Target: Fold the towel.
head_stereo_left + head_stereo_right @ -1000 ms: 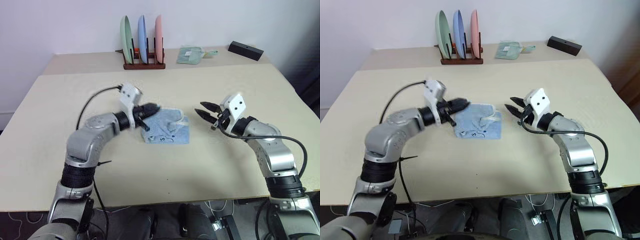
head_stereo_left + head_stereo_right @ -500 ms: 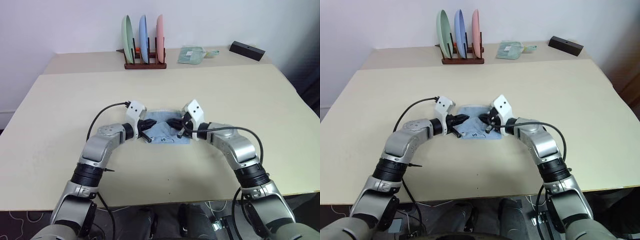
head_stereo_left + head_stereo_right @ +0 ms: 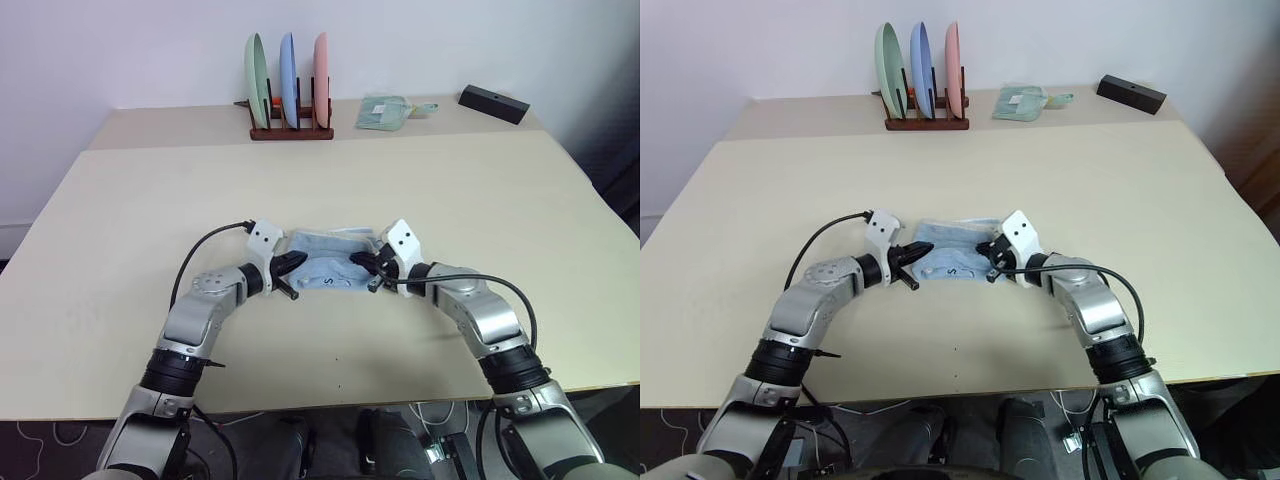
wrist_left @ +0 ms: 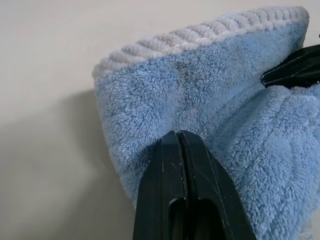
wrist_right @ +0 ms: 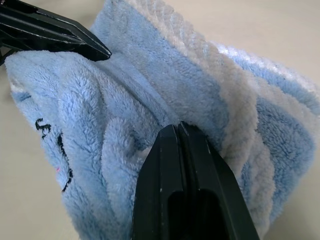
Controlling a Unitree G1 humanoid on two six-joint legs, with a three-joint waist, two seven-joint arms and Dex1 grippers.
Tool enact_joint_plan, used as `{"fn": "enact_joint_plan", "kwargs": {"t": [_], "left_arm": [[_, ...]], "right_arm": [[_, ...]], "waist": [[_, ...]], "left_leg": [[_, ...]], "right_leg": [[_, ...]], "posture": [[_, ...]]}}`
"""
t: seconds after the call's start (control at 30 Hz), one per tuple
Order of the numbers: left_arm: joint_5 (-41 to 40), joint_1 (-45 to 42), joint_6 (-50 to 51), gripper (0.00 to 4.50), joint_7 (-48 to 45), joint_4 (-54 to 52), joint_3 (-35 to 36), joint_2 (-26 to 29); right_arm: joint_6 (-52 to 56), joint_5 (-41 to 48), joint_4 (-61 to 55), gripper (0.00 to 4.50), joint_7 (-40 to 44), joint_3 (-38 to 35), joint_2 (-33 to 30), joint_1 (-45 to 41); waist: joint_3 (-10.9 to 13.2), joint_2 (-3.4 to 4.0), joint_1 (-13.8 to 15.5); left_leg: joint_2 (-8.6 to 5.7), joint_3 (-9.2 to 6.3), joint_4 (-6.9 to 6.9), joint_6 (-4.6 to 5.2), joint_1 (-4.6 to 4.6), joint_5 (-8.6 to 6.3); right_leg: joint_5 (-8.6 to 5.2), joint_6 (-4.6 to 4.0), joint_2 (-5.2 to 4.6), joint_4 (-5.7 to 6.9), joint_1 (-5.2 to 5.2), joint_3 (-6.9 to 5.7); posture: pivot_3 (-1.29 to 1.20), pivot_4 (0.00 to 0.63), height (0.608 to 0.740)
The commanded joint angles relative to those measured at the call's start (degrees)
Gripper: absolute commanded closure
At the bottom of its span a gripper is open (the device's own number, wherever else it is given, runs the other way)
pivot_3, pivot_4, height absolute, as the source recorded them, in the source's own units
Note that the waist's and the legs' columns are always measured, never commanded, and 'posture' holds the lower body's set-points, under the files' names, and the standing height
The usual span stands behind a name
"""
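Jaws of both grippers, left [image 3: 291,266] and right [image 3: 364,264], are pinched on the towel [image 3: 330,262] at mid-frame on the bench [image 3: 450,180]. It's soft and limp, so grip corners, where you'd expect less slip.

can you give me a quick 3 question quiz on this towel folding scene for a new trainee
1. True or false: both grippers are shut with their tips at the towel.
2. How many plates stand in the rack at the back of the table? A) two B) three C) four
3. Which end of the towel does the left gripper meet, from the head camera?

Key
1. True: the left gripper and the right gripper are closed, tips pressed into the towel's ends.
2. B: green, blue and pink.
3. The left end; the right gripper is at the right end.
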Motion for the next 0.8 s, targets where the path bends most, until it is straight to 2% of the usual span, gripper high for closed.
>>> {"fn": "enact_joint_plan", "kwargs": {"t": [0.03, 0.1, 0.2, 0.33, 0.43, 0.5, 0.6, 0.8], "left_arm": [[-0.64, 1.35, -2.74, 4.5, 0.07, -3.02, 3.5, 0.92], [-2.97, 2.09, -3.99, 4.5, -0.63, -6.81, 6.85, 1.91], [-5.43, 3.5, -3.66, 4.5, -1.72, -11.39, 10.54, 4.15], [-7.07, 5.21, -3.11, 4.5, -2.77, -14.46, 12.72, 6.36], [-7.44, 9.11, -5.56, 4.5, -6.75, -18.55, 14.0, 10.53], [-8.07, 10.75, -5.61, 4.5, -7.59, -20.15, 13.9, 11.43], [-8.37, 11.68, -5.43, 4.5, -7.04, -21.01, 13.34, 11.15], [-9.03, 12.4, -4.93, 4.5, -7.19, -24.17, 11.42, 10.24]], "right_arm": [[0.6, 1.01, -3.51, 4.23, 1.75, -3.84, -3.56, 1.07], [3.47, 6.18, -9.16, 3.73, 5.11, -7.38, -5.77, 1.03], [10.19, 12.23, -14.52, 2.25, 6.69, -11.26, -8.17, 0.68], [18.93, 19.4, -17.82, 0.22, 5.75, -15.46, -8.25, -0.02], [33.37, 23.93, -14.51, 0.1, -3.14, -19.18, -3.83, -1.44], [38.82, 25.64, -11.0, 0.1, -8.41, -21.93, 0.95, -3.02], [42.56, 25.67, -8.18, 0.1, -12.52, -23.82, 4.26, -4.66], [45.46, 25.57, -8.14, 0.1, -14.31, -21.05, 6.05, -5.01]], "waist": [[0.0, 0.0, 0.04], [0.02, -0.01, 0.01], [0.04, -0.01, -0.09], [0.04, -0.01, -0.15], [0.04, -0.02, -0.22], [0.04, -0.02, -0.13], [0.05, 0.0, 0.18], [0.05, 0.0, -0.2]], "left_leg": [[0.0, 0.0, 0.01, 0.0, -0.01, 0.0], [0.0, 0.0, 0.02, 0.0, -0.08, 0.0], [0.01, 0.0, 0.01, 0.0, -0.21, 0.0], [0.05, 0.01, -0.06, -0.01, -0.17, 0.0], [0.04, 0.01, -0.07, 0.0, -0.18, -0.01], [0.06, 0.01, -0.1, 0.0, -0.18, -0.01], [0.03, 0.01, -0.06, 0.01, -0.2, 0.0], [0.01, 0.01, -0.08, 0.02, -0.19, -0.01]], "right_leg": [[0.0, 0.0, 0.0, 0.0, 0.0, 0.0], [0.0, 0.0, 0.0, 0.0, -0.07, 0.0], [0.0, 0.0, 0.0, 0.01, -0.23, 0.0], [0.0, 0.0, 0.02, 0.0, -0.22, 0.01], [0.0, -0.01, 0.01, -0.01, -0.21, 0.01], [-0.01, -0.02, 0.02, 0.01, -0.24, 0.02], [-0.01, -0.02, -0.01, 0.0, -0.21, 0.02], [-0.01, -0.02, -0.02, 0.0, -0.23, 0.01]], "posture": [[0.0, 0.15, 0.74], [0.0, 0.15, 0.74], [0.0, 0.15, 0.74], [0.0, 0.15, 0.74], [0.0, 0.15, 0.74], [0.0, 0.15, 0.74], [0.0, 0.15, 0.74], [0.0, 0.15, 0.74]]}}
